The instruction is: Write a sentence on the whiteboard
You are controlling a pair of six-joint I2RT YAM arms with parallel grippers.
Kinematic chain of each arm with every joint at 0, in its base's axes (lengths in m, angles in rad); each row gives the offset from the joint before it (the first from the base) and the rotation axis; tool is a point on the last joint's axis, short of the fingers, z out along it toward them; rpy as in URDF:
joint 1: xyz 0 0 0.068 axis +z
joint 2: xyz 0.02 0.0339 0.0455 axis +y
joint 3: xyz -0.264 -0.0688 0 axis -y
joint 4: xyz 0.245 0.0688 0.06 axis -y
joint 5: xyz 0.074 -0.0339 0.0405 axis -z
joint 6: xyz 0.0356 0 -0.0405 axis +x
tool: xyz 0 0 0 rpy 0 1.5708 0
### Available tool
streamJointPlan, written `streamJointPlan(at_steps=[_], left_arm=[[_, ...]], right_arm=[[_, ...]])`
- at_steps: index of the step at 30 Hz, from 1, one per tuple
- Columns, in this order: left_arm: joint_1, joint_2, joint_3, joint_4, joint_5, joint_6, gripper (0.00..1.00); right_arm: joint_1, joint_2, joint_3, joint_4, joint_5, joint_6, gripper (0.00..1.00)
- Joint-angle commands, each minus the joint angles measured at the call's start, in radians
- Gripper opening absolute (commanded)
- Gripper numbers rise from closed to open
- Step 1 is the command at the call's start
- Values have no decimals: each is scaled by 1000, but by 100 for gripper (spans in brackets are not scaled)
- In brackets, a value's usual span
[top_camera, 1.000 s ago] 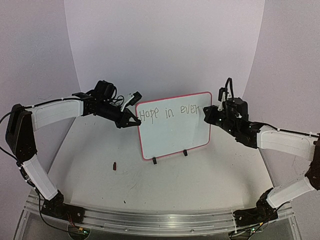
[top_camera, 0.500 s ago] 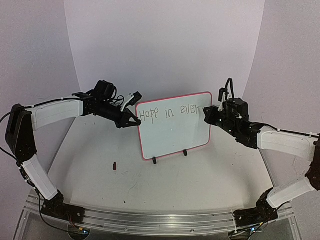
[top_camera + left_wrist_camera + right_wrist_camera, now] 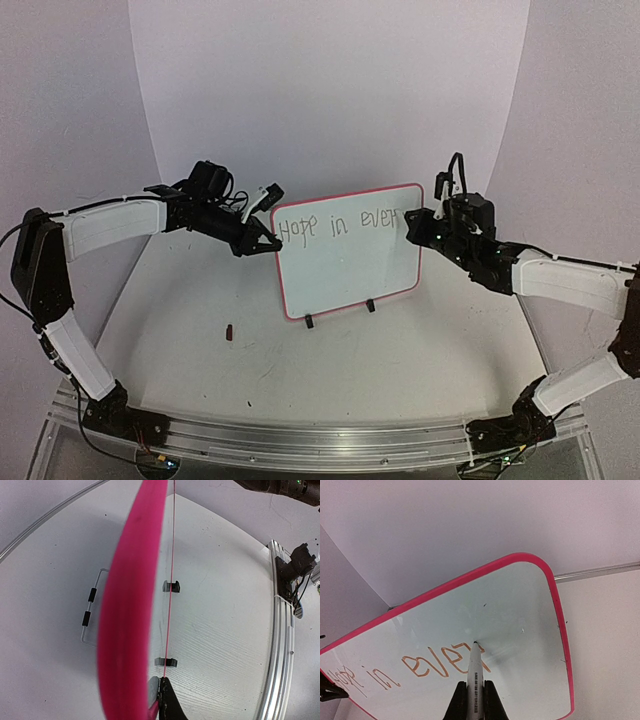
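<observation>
right gripper (image 3: 475, 694) pinched on marker (image 3: 475, 667), tip touching whiteboard (image 3: 520, 600) straight ahead, just past "ever" in sentence (image 3: 445, 661); bare board rim-side; left gripper (image 3: 266, 242) clamps far edge

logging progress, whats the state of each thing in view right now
whiteboard, standing on its feet, left edge clamped
sentence, unfinished, reads "Hope in ever"
marker, held, tip on the board just after "ever"
left gripper, shut on the whiteboard rim
right gripper, shut on the marker
</observation>
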Motion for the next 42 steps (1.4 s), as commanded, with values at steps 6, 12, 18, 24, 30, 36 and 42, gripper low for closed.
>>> streamJointPlan(at_steps=[6, 12, 18, 24, 30, 36, 42], left_arm=[[-4, 6, -3, -69, -90, 64, 0], [-5, 4, -3, -69, -91, 64, 0], [-5, 2, -3, -70, -91, 64, 0], [-6, -1, -3, -70, -92, 64, 0], [-8, -4, -3, -70, -92, 64, 0], [-12, -1, -2, -70, -93, 64, 0], [-14, 1, -3, -70, -94, 64, 0]], right_arm=[[-13, 14, 9, 31, 41, 15, 0], [-23, 14, -21, 29, 44, 33, 0], [-34, 23, -27, 20, 38, 45, 0], [-36, 9, -38, 19, 38, 45, 0], [-36, -44, -51, 19, 19, 32, 0], [-36, -88, -53, 9, 29, 12, 0], [-35, -68, -16, 10, 41, -14, 0]])
